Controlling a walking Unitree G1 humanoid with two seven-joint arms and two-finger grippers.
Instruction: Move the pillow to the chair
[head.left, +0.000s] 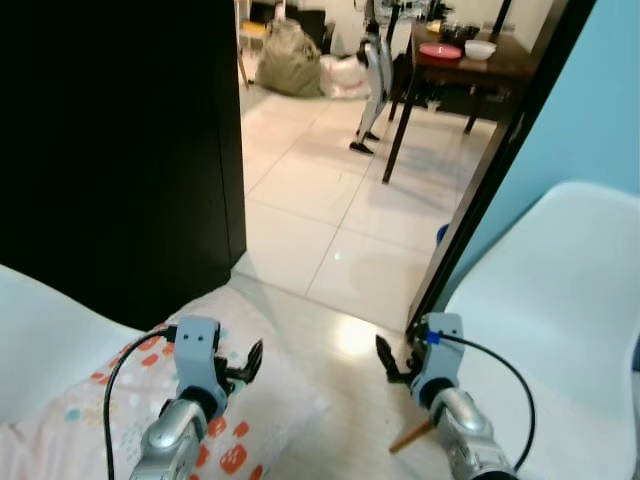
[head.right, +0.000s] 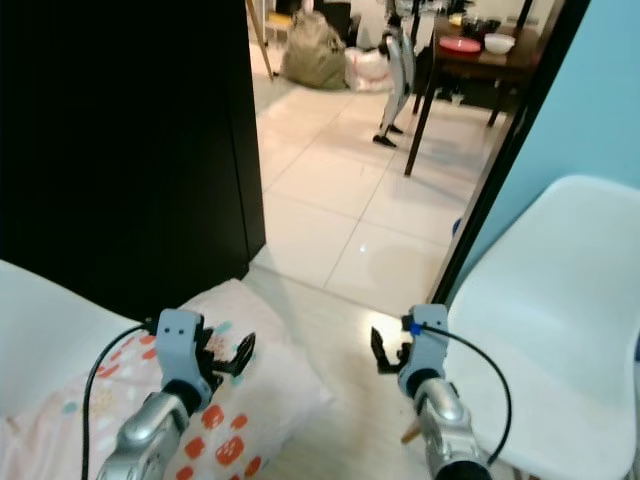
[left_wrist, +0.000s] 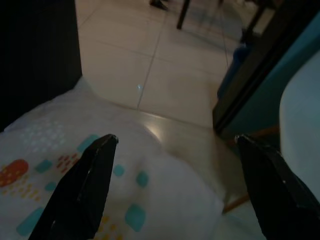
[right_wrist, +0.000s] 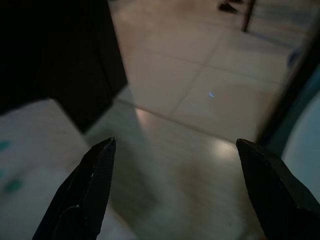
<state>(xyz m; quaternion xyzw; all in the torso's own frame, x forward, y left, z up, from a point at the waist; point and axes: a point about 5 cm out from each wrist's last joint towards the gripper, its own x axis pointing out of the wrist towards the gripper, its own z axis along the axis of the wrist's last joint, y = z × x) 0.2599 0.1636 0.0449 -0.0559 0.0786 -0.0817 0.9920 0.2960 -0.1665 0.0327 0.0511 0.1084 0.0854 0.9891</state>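
pale tiles; pillow at 7 o'clock, chair at 4. left gripper and right gripper, both spread empty, likely approaching; next, grasp.

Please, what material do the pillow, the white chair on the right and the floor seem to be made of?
The pillow looks like soft cotton-like fabric, matte white with printed orange and teal marks; it sags and creases. The white chair seems moulded plastic: one smooth curved shell with a dull sheen. The floor appears to be glossy ceramic tile, judging by the grout lines and bright reflections.
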